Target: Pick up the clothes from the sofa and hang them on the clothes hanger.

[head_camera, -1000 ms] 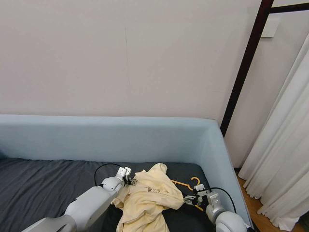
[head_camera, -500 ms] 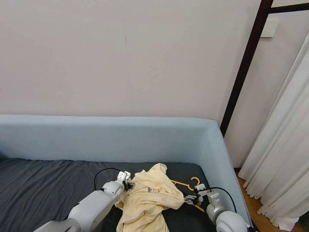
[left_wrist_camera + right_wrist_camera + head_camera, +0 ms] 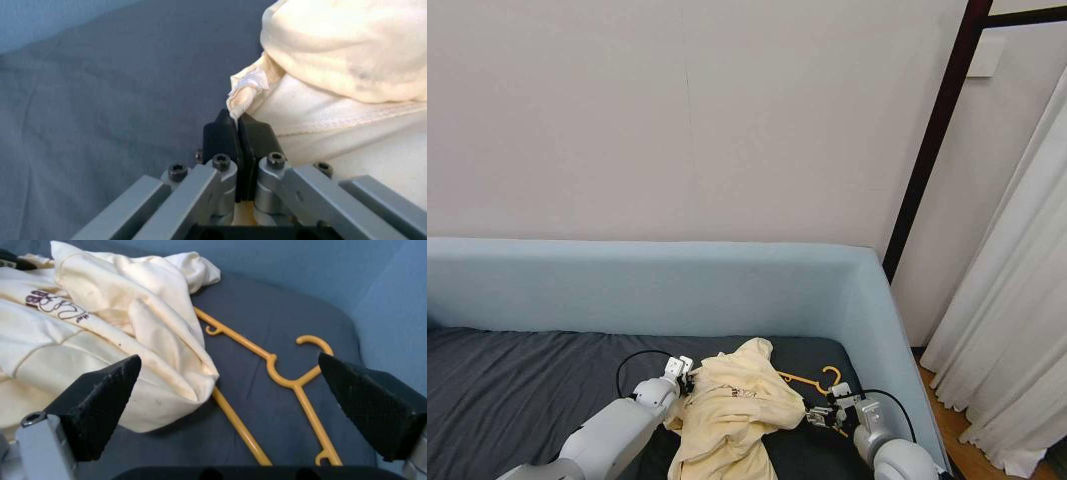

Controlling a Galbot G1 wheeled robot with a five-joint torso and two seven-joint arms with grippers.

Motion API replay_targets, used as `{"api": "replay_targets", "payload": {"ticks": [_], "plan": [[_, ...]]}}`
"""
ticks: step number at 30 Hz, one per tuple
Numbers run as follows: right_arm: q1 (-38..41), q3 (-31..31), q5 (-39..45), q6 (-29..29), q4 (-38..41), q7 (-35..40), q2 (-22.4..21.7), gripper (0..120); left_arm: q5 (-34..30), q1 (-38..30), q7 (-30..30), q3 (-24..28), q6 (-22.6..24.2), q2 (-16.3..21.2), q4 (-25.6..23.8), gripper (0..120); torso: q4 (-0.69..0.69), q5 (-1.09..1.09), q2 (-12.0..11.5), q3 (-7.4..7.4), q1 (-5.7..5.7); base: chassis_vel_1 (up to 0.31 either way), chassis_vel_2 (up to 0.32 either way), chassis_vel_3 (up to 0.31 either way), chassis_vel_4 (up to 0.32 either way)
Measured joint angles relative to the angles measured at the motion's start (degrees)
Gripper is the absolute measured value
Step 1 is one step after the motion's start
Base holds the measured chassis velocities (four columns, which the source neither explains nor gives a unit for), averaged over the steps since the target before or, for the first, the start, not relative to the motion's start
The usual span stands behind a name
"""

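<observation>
Shirt: cream, crumpled in a heap on the sofa seat near its right end. It looks light, soft and limp, so it would likely sag and trail when lifted. A hem or collar edge gives a better hold than the bulky middle.

The left hand is low at the heap's side farthest from the sofa's arm, fingers together and clamped on a small fold of the shirt's edge. That bite looks thin and might slip under a pull.

The right hand hovers over the seat by the sofa's arm, fingers wide apart. Below it lies the yellow hanger, one limb tucked under the shirt.

The sofa's back and arm wall in two sides. Open room is upward, and past the arm towards the dark rack post and curtain.
</observation>
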Motion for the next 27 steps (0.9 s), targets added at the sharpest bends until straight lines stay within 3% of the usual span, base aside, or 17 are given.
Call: {"api": "replay_targets", "payload": {"ticks": [6,8,10,14,15,19,20,22,24,27], "plan": [[-0.83,0.48,-0.10,0.62,1.62,-0.22,0.64,100,-0.14,1.58,-0.90,-1.98,-1.28,2.67,-6.05,0,-0.02,-0.01,0.00,0.00,0.00,0.000,0.000,0.000,0.000],[-1.00,0.61,-0.12,1.25,2.56,-0.65,1.05,100,-1.83,2.92,-1.94,-4.34,-2.18,5.65,-12.50,0,-0.01,-0.01,0.00,0.00,0.00,0.000,0.000,0.000,0.000],[-1.00,0.61,-0.17,1.48,2.82,-0.85,1.18,100,-2.47,3.33,-2.29,-5.34,-2.50,6.85,-14.92,0,-0.02,-0.02,0.00,0.00,0.00,0.000,0.000,0.000,0.000],[-0.99,0.33,-0.39,2.01,4.00,-1.37,2.13,100,-5.96,5.14,-2.93,-10.47,-3.78,13.52,-27.75,0,-0.01,0.00,0.00,0.00,0.00,0.000,0.000,0.000,0.000],[-0.99,0.33,-0.39,2.01,4.00,-1.37,2.13,100,-5.96,5.14,-2.93,-10.47,-3.78,13.52,-27.75,0,-0.01,0.00,0.00,0.00,0.00,0.000,0.000,0.000,0.000],[-0.28,0.00,-0.69,2.59,4.45,-1.61,3.34,100,-9.13,7.10,-2.62,-15.74,-5.48,19.47,-39.30,0,-0.02,0.00,0.00,0.00,0.00,0.000,0.000,0.000,0.000],[-0.28,0.00,-0.69,2.59,4.45,-1.61,3.34,100,-9.13,7.10,-2.62,-15.74,-5.48,19.47,-39.30,0,-0.02,0.00,0.00,0.00,0.00,0.000,0.000,0.000,0.000],[0.42,-0.02,0.30,2.61,4.89,-1.60,4.24,100,-10.79,9.10,-1.92,-18.88,-6.53,22.06,-44.40,0,-0.02,0.00,0.00,-0.01,0.00,0.000,0.000,0.000,0.000],[0.62,-0.09,0.74,2.61,5.04,-1.56,4.51,100,-10.95,10.17,-1.53,-20.15,-7.06,22.94,-45.60,0,-0.03,-0.01,0.00,-0.01,0.00,0.000,0.000,0.000,0.000],[0.78,-0.87,0.73,2.60,4.84,-1.61,5.66,100,-8.41,17.78,0.12,-24.98,-8.89,26.02,-45.26,0,-0.01,0.01,0.00,-0.01,0.00,0.000,0.000,0.000,0.000]]}}
